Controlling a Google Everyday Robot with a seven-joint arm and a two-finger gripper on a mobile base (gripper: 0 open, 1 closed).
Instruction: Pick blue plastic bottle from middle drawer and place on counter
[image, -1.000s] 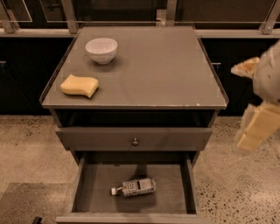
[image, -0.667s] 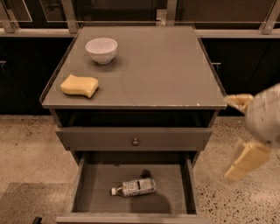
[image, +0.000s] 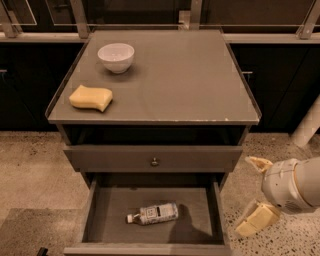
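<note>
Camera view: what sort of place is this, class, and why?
Probably a kitchen-style area: bowl and sponge on the counter, blue plastic bottle in the open middle drawer. The open gripper hangs right of it.

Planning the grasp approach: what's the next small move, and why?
Probably swing the pincer left in view, over the open drawer and above the bottle. It hangs open outside the drawer's right wall, while the bottle lies on its side on the drawer floor, cap leftward, untouched.
</note>
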